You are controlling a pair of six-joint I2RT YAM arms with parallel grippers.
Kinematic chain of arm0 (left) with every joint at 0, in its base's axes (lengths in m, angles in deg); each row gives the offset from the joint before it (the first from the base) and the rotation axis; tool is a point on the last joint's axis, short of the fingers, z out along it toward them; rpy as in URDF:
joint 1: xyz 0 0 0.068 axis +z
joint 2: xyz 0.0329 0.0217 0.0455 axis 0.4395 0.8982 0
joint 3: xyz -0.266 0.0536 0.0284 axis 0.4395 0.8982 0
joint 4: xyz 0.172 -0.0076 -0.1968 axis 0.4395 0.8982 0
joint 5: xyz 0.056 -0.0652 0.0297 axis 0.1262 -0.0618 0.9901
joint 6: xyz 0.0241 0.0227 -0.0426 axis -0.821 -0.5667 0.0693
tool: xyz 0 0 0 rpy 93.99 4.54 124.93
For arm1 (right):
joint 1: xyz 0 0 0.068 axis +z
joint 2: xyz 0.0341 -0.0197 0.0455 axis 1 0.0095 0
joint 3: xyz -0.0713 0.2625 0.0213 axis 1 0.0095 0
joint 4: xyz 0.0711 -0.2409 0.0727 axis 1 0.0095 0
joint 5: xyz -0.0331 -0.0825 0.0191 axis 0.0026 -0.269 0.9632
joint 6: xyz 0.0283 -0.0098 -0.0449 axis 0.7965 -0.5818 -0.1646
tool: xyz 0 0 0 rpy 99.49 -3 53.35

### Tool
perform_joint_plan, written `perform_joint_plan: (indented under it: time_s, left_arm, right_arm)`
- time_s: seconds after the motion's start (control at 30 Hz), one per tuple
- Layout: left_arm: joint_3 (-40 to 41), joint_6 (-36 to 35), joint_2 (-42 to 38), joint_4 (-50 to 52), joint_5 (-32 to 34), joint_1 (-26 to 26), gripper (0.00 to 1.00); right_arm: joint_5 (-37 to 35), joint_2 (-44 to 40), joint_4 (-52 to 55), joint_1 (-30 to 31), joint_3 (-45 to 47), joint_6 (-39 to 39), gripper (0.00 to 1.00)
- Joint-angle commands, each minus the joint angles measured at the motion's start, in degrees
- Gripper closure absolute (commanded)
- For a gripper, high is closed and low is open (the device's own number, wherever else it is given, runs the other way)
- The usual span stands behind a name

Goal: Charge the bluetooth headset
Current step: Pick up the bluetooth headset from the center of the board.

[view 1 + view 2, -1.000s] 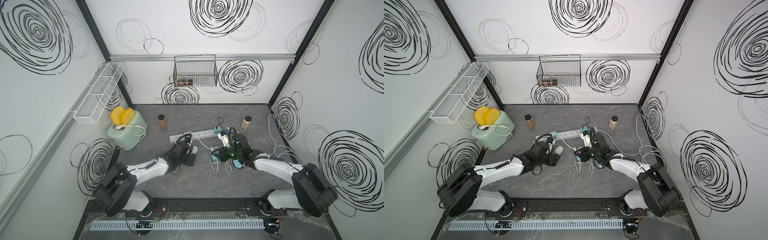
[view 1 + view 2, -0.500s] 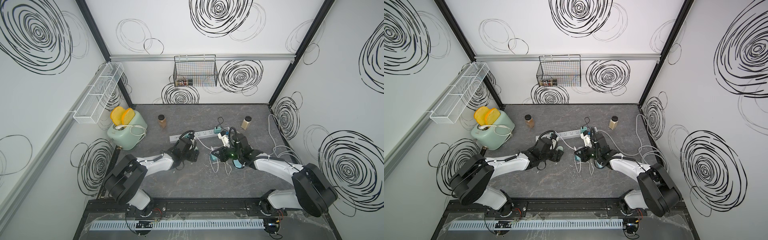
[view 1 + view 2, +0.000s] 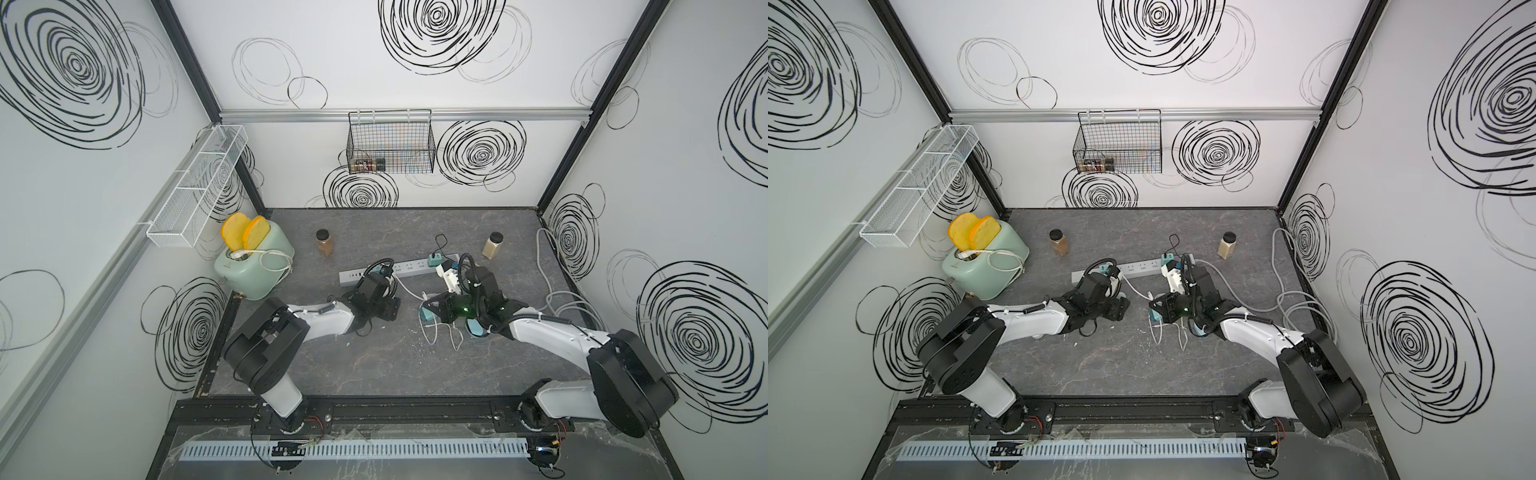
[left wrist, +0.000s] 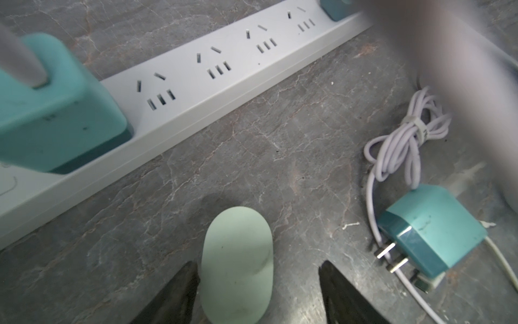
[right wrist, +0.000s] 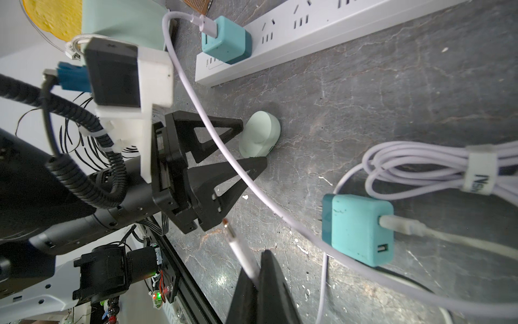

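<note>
The left gripper (image 4: 258, 265) stands wide around the mint headset case (image 4: 236, 261) on the counter (image 4: 280, 157); the right gripper (image 5: 256, 276) pinches the white cable plug (image 5: 238, 246).

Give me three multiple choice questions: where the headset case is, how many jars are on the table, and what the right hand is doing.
1. Where is the pale green headset case? A. Between the left hand's fingers. B. In the wire basket. C. On the toaster.
2. How many jars stand on the table? A. One. B. Two. C. Four.
3. The right hand is: A. Wide open. B. Shut on the white cable plug. C. Shut on a jar.
Answers: 1 A, the left wrist view shows it there; 2 B, one brown, one pale; 3 B, the plug sticks out of its closed fingers.
</note>
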Motion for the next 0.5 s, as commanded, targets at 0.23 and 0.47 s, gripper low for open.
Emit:
perform_joint_plan:
  time_s: [0.23, 0.47]
  left_arm:
    - [-2.0, -1.5, 2.6, -2.2, 0.4, 0.6, 0.37]
    - [-2.1, -1.3, 3.4, -2.6, -0.3, 1.2, 0.43]
  right_arm:
    - [-0.2, -2.0, 0.8, -0.2, -0.9, -0.9, 1.00]
    - [-0.2, -2.4, 1.0, -0.3, -0.8, -0.9, 1.00]
